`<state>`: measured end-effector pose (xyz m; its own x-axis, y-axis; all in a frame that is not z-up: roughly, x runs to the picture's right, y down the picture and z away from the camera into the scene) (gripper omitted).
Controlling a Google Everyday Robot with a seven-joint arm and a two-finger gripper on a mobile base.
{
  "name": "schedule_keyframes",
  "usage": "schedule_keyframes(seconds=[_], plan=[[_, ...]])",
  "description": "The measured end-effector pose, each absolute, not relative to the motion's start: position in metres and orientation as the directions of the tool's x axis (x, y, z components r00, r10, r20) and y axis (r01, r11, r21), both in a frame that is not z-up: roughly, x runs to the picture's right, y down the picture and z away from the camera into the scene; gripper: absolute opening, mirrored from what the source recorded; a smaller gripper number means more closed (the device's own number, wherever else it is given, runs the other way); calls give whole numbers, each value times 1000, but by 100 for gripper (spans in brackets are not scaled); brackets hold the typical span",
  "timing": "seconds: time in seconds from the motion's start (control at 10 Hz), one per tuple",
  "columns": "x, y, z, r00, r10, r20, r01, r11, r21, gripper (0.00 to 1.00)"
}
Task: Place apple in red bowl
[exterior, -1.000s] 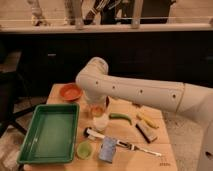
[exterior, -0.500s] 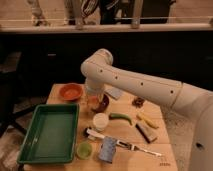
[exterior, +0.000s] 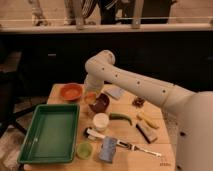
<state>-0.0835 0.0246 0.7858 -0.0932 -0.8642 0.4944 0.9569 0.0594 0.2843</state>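
The gripper point(exterior: 91, 95) hangs well above the table beside the maroon bowl point(exterior: 100, 103), just right of the red bowl point(exterior: 71, 91). An orange-yellow blob at its tip is probably the apple point(exterior: 90, 98), so it looks clasped. To do this well, carry it left until it sits squarely over the red bowl's centre, lower close to the basin, then release so it can't roll toward the green tray point(exterior: 50, 132).
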Motion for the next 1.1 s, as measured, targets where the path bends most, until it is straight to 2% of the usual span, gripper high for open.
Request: schedule_keyframes(seconds=[0.3,1.1], plan=[[-96,15,805,-107,-862,495,954,52,296,0],[-138,-9,823,-137,-876,463,933,44,358,0]])
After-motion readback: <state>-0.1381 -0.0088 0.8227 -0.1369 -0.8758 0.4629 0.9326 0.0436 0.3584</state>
